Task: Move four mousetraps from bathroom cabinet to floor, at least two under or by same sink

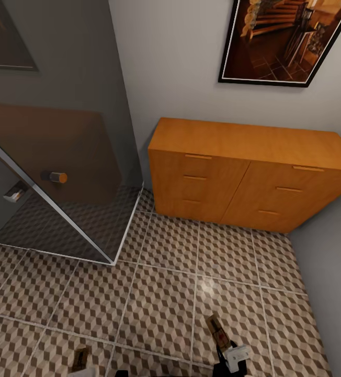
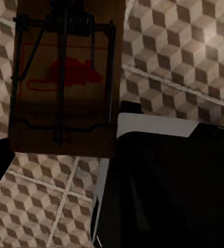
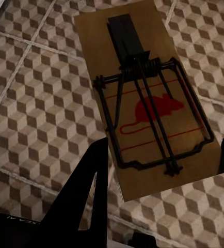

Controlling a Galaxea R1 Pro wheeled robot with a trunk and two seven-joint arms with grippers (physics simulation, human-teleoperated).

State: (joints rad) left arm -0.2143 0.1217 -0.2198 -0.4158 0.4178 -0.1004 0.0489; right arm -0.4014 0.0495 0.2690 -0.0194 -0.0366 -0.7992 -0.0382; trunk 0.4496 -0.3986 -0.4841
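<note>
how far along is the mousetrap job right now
Early to midway. Two mousetraps are out of the cabinet, whose drawers all look shut. One mousetrap sits in the right gripper, the other mousetrap at the left gripper; whether its fingers clamp it is unclear. None can be seen lying on the bathroom floor yet. Still to do: set these down near a sink and fetch the remaining two.

Left mousetrap (image 1: 80,359) (edge-cropped, blurry)
</note>
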